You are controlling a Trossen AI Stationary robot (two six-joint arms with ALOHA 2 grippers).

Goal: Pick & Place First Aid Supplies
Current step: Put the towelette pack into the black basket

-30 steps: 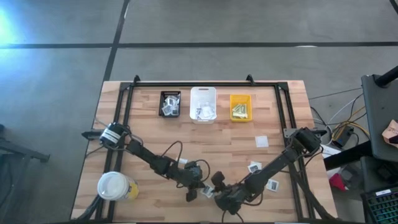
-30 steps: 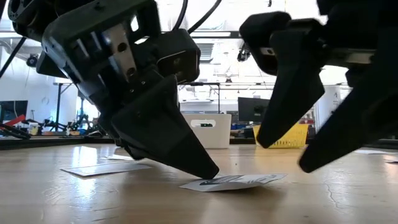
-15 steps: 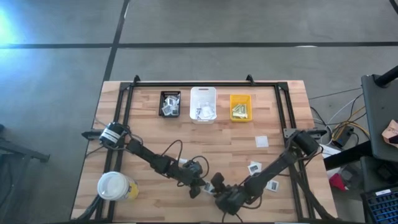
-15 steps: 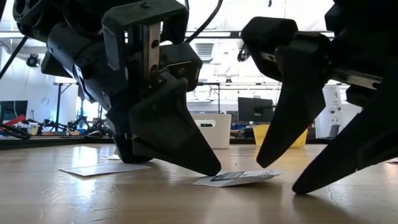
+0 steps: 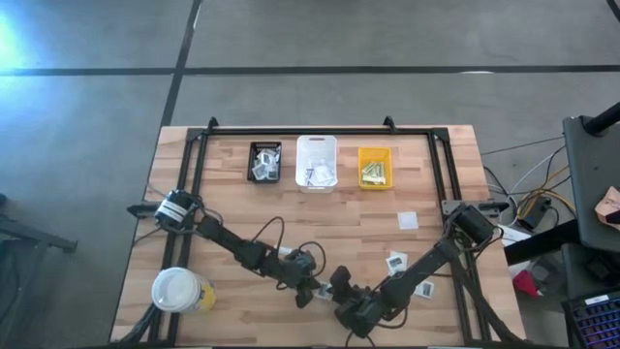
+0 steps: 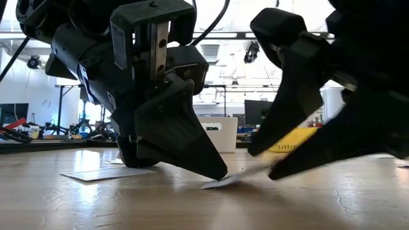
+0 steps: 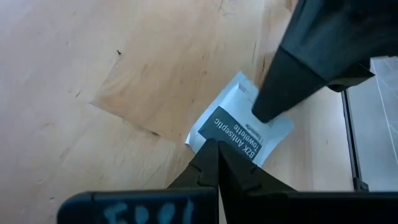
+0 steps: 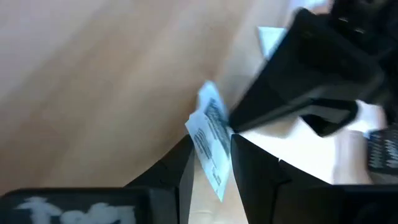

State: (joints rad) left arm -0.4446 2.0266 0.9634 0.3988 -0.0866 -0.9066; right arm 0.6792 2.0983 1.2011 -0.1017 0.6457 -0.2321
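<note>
Overhead looks straight down, low looks level across the table (image 5: 232,208), wrists close on one packet (image 7: 239,129).

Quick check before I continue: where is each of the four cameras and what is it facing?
High: overhead, straight down on wooden table, both arms.
Low: table height, left gripper pinning white antiseptic towelette packet.
Left wrist: past shut fingers onto that packet.
Right wrist: right gripper straddling the packet.
All but the high view clearly show that packet.
</note>
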